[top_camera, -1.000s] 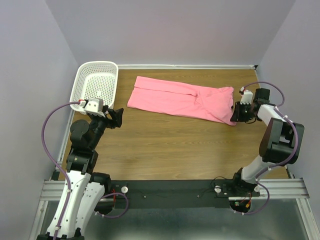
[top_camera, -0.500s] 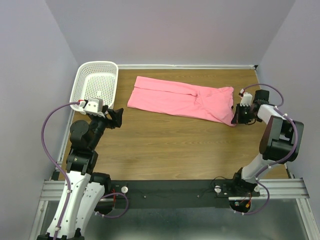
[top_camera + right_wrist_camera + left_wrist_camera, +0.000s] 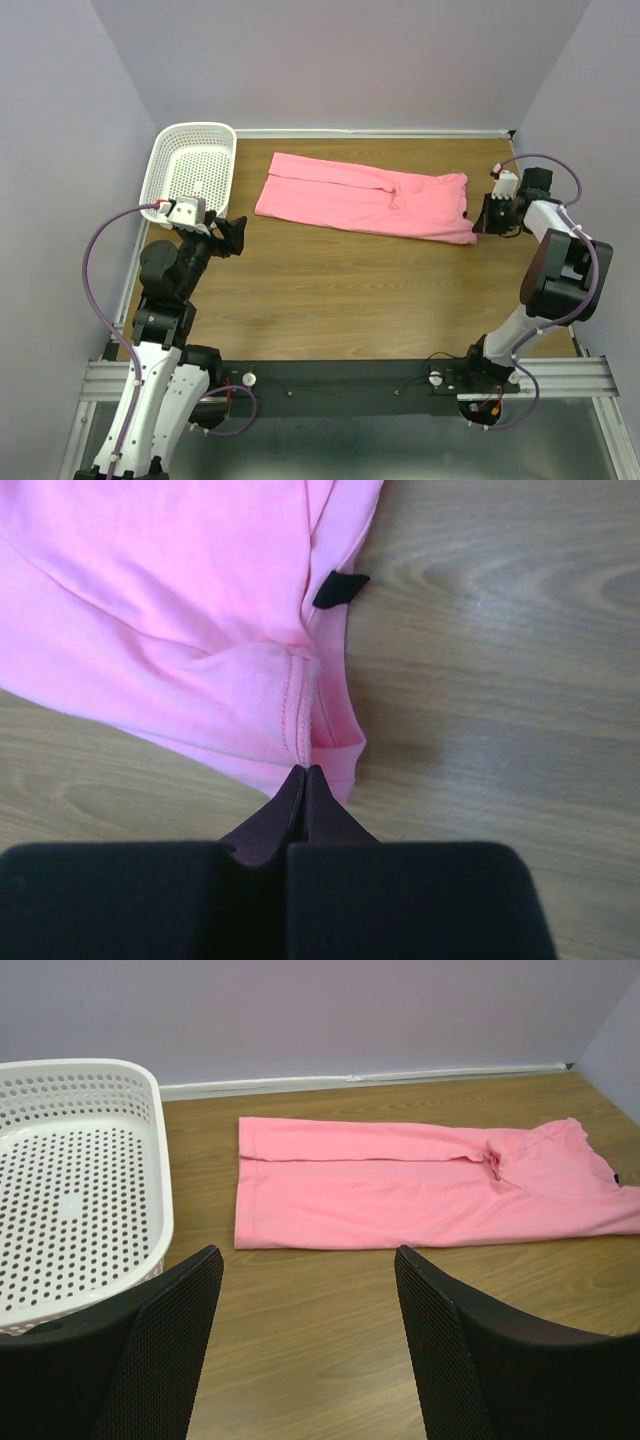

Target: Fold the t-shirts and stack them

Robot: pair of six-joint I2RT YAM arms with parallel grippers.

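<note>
- T-shirt (image 3: 360,205): flat on desk (image 3: 340,290), apparently folded lengthwise, just beside basket (image 3: 190,135).
- Right hand (image 3: 303,772): pressed together, seemingly pinching the hem at the end farthest from basket.
- Left hand (image 3: 303,1265): spread, empty, near basket.
- Step judged: pulling the end outward to straighten it; next, release hem.

Fingers (image 3: 278,822) tight — on t-shirt (image 3: 180,610) hem

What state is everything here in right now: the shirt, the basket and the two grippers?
t-shirt: folded into a long strip, lying flat on the table.
basket: upright, empty.
left gripper: open, holding nothing, facing the t-shirt.
right gripper: shut, tips at the t-shirt's edge; it is unclear whether cloth is pinched.
</note>
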